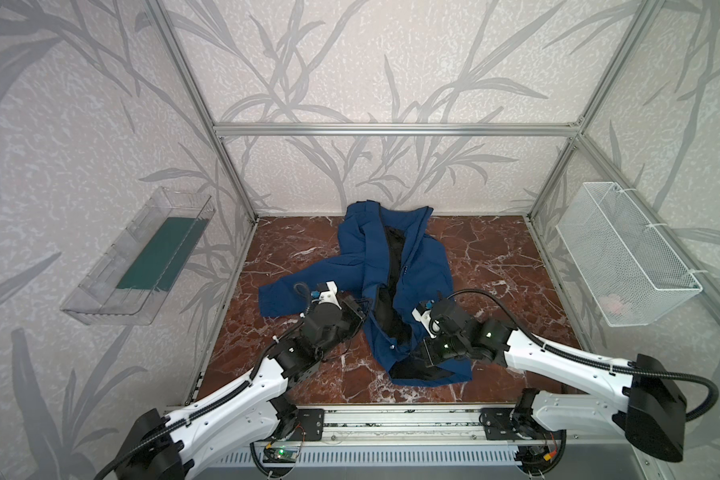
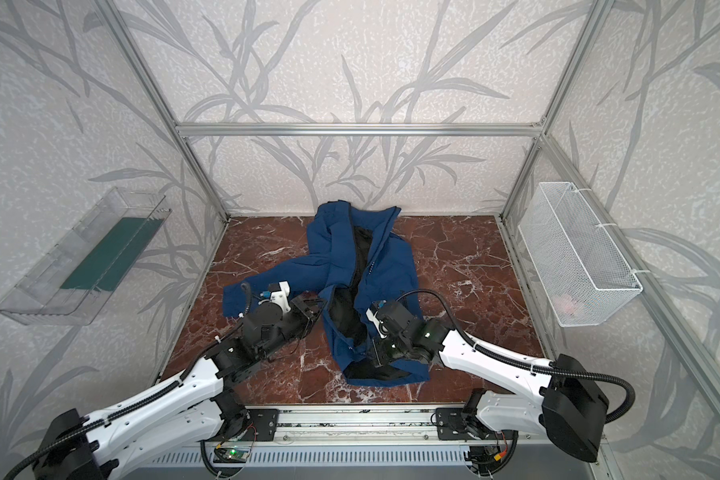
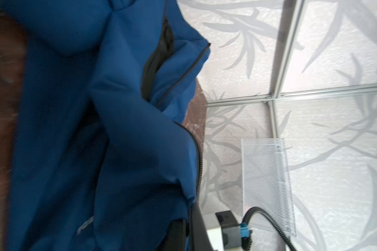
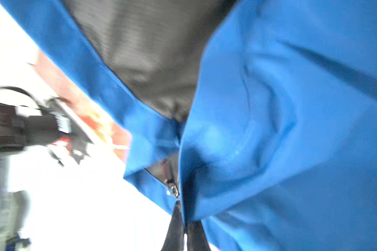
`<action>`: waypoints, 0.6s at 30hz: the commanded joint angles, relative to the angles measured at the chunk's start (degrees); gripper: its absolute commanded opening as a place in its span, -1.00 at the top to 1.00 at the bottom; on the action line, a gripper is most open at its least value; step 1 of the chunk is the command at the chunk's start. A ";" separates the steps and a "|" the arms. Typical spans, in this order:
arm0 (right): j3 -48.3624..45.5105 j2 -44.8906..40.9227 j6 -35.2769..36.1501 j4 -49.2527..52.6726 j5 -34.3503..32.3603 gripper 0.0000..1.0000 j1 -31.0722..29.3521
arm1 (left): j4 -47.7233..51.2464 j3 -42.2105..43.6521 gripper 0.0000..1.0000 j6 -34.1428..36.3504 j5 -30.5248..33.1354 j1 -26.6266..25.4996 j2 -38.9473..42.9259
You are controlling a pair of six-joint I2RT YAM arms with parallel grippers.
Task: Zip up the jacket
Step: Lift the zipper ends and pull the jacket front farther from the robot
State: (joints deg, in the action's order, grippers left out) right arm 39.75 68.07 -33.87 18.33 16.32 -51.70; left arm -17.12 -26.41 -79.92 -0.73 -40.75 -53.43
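The navy blue jacket (image 1: 422,266) (image 2: 391,270) lies open on the marble table in both top views, black lining showing down the middle, one sleeve stretched to the left. My left gripper (image 1: 363,309) (image 2: 320,303) is shut on the jacket's left front edge; in the left wrist view blue cloth (image 3: 96,130) and the zipper teeth (image 3: 199,165) run down between its fingers (image 3: 176,234). My right gripper (image 1: 420,353) (image 4: 184,219) is shut on the jacket's hem at the foot of the zipper, just below the small metal slider (image 4: 172,189).
The red-brown marble tabletop (image 1: 499,257) is fenced by aluminium posts and patterned walls. A clear plastic bin (image 1: 142,257) hangs on the left wall, a white wire basket (image 1: 624,253) (image 3: 268,187) on the right. A metal rail (image 1: 391,424) runs along the front edge.
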 commanded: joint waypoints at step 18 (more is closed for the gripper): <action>-0.27 -2.23 27.24 -52.10 -11.60 1.00 1.71 | -15.57 -17.66 1.00 16.42 -20.76 10.39 -8.56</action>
State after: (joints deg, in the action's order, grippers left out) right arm 36.64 66.63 -13.96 -24.73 6.48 -50.24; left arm -32.16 -41.06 -66.32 -19.94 -32.25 -63.00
